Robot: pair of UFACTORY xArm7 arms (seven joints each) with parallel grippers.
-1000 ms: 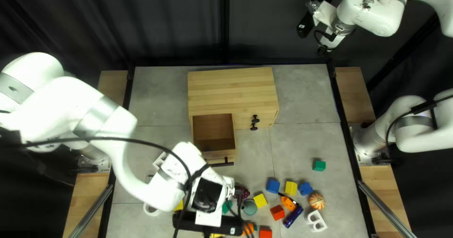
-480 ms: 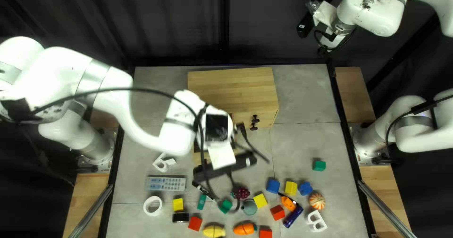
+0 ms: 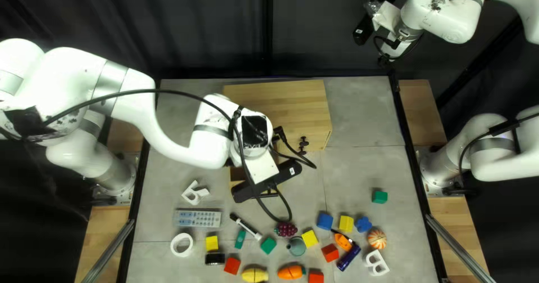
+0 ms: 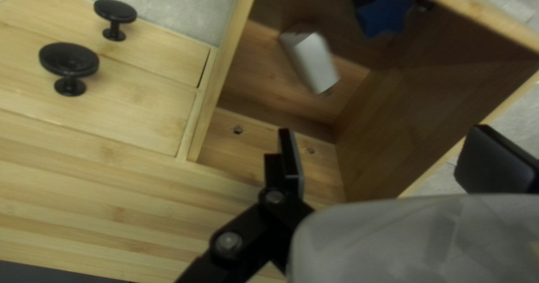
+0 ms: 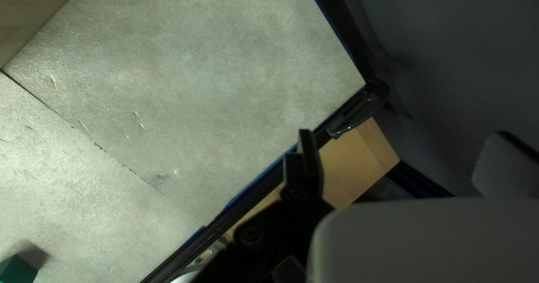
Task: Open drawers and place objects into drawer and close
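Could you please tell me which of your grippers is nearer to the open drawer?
Left. My left gripper is open over the drawer; my right gripper is raised near the table's far right corner.

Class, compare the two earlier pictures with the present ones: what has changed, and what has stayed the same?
The left gripper moved from above the toys toward the far edge, over the drawer. It is open now and has just let a small white block drop into the drawer. The right arm, cabinet and green cube stayed put.
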